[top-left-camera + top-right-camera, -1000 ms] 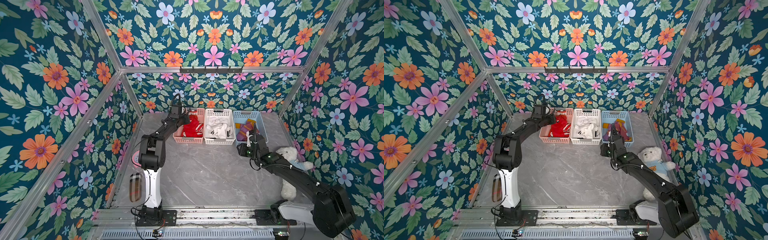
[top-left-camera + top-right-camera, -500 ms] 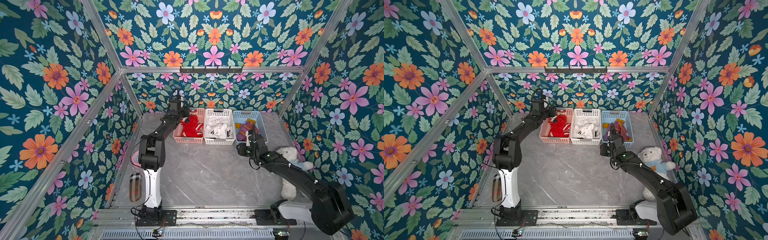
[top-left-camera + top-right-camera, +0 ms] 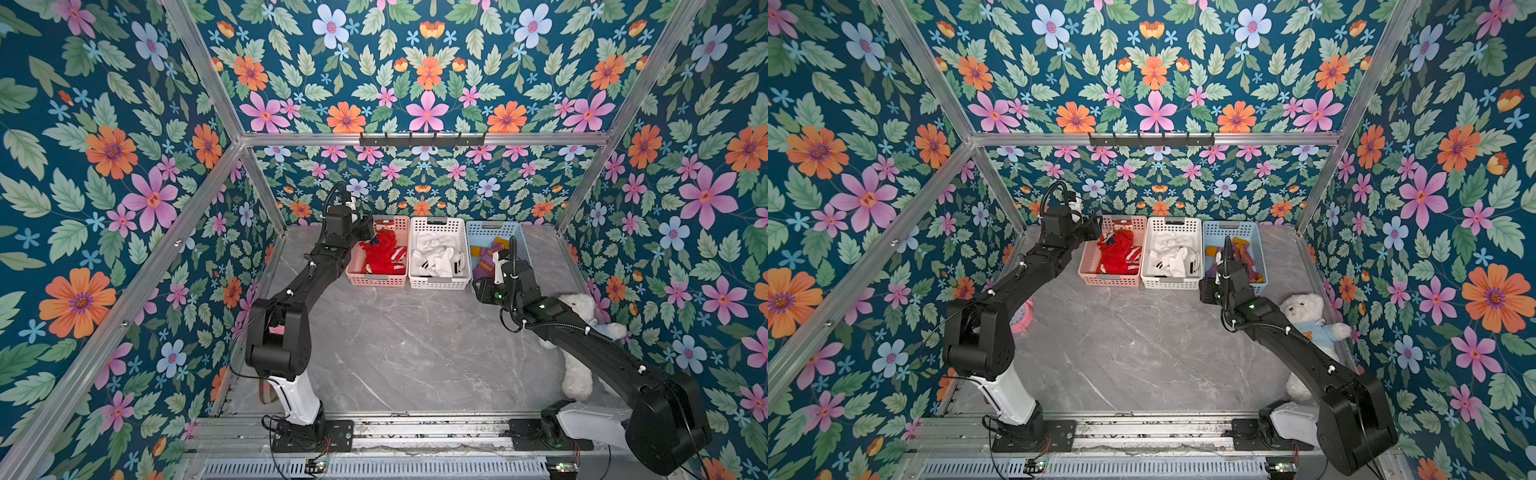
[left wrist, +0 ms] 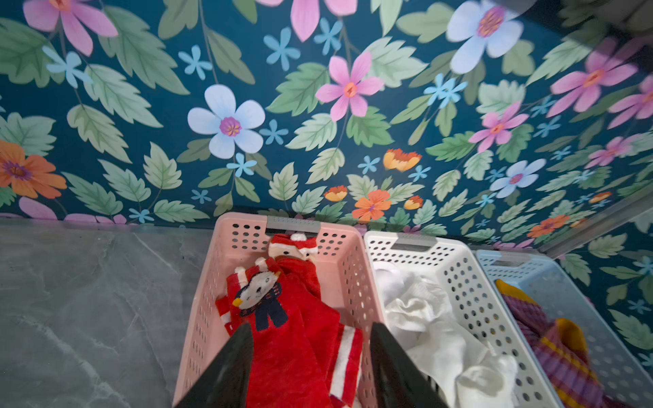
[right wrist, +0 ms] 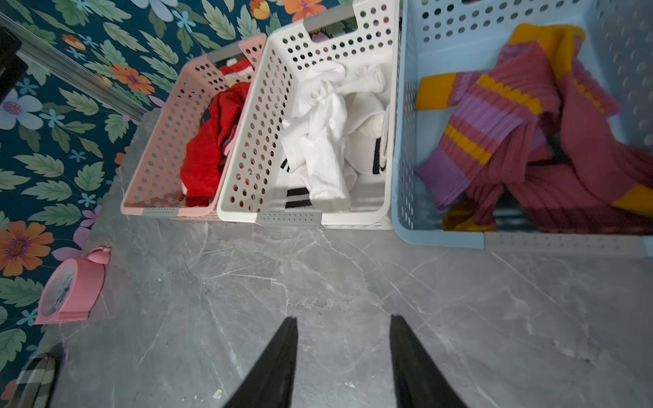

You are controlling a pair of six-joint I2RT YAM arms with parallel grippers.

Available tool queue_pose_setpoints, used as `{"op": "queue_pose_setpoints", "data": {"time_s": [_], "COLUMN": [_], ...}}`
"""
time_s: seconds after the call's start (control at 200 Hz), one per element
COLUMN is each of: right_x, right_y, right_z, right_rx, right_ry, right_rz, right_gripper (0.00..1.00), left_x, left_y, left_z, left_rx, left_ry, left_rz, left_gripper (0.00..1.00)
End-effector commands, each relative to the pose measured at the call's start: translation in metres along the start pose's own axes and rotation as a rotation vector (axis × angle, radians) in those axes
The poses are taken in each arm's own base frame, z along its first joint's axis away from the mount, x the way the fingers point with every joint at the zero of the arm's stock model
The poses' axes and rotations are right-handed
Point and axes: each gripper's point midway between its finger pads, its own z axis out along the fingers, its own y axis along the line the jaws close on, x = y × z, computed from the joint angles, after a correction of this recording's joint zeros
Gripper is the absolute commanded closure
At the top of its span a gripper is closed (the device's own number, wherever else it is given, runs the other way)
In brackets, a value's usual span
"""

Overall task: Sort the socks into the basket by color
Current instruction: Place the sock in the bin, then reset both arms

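Three baskets stand in a row at the back wall. The pink basket [image 3: 376, 280] [image 4: 212, 300] holds red socks [image 3: 384, 253] [image 4: 282, 335], some striped with white. White socks [image 3: 436, 255] [image 5: 325, 141] with black bands fill the white basket [image 3: 438, 283]. Maroon-purple socks [image 5: 512, 123] with mustard bands lie in the blue basket [image 5: 441, 243]. My left gripper [image 4: 311, 325] hangs open above the red socks, holding nothing. Over bare table in front of the blue basket, my right gripper [image 5: 341, 318] is open and empty.
A white plush bear [image 3: 1304, 309] in a blue shirt sits against the right wall beside my right arm. A pink alarm clock [image 5: 70, 293] and a plaid case [image 5: 33, 379] lie along the left wall. A black hook rail [image 3: 422, 139] crosses the back wall.
My left gripper has risen above the pink basket and its jaws have spread apart. The right gripper's jaws have widened a little; that arm has barely moved.
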Motion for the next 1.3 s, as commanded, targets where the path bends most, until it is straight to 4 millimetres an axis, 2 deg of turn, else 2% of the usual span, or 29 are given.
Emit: {"op": "queue_pose_setpoints", "data": {"time_s": [0.0,0.2,0.335,0.375,0.44,0.655,0.685,0.71,0.725,0.74,0.915,1.045,1.165,1.295], "right_x": [-0.020,-0.046,-0.058,-0.059,-0.058,-0.051,-0.049,-0.048,-0.047,-0.046,-0.024,-0.018,-0.028,-0.051], "right_y": [0.006,0.007,0.005,0.006,0.006,-0.002,-0.003,-0.005,-0.006,-0.007,-0.024,-0.037,-0.047,-0.067], "right_z": [-0.010,-0.030,-0.046,-0.049,-0.053,-0.060,-0.060,-0.060,-0.060,-0.060,-0.056,-0.056,-0.059,-0.067], "right_rx": [-0.011,-0.005,0.010,-0.001,-0.002,0.025,0.030,0.036,0.041,0.044,0.096,0.123,0.131,0.142], "right_ry": [-0.069,-0.123,-0.143,-0.135,-0.117,-0.082,-0.073,-0.065,-0.060,-0.054,-0.014,-0.021,-0.053,-0.094], "right_rz": [-0.038,-0.086,-0.107,-0.116,-0.128,-0.149,-0.149,-0.145,-0.143,-0.140,-0.107,-0.079,-0.031,0.049], "right_gripper": [0.47,0.38,0.25,0.21,0.18,0.10,0.07,0.01,0.01,0.01,0.01,0.01,0.01,0.01], "left_x": [-0.018,-0.033,-0.034,-0.034,-0.037,-0.053,-0.054,-0.054,-0.054,-0.053,-0.035,-0.024,-0.023,-0.033], "left_y": [-0.007,-0.006,0.000,0.001,-0.001,-0.007,-0.005,-0.004,-0.002,-0.001,0.026,0.044,0.049,0.057], "left_z": [-0.018,-0.055,-0.073,-0.078,-0.090,-0.131,-0.136,-0.140,-0.142,-0.145,-0.174,-0.192,-0.199,-0.198], "left_rx": [0.011,-0.045,-0.083,-0.092,-0.084,-0.073,-0.082,-0.093,-0.101,-0.111,-0.255,-0.357,-0.391,-0.452], "left_ry": [-0.039,-0.068,-0.061,-0.060,-0.070,-0.139,-0.140,-0.137,-0.133,-0.129,-0.072,-0.029,-0.011,-0.040], "left_rz": [0.029,0.093,0.119,0.116,0.096,0.063,0.061,0.062,0.063,0.064,0.090,0.107,0.118,0.112], "left_gripper": [0.44,0.39,0.37,0.37,0.28,0.20,0.15,0.08,0.02,0.01,0.01,0.01,0.01,0.01]}}
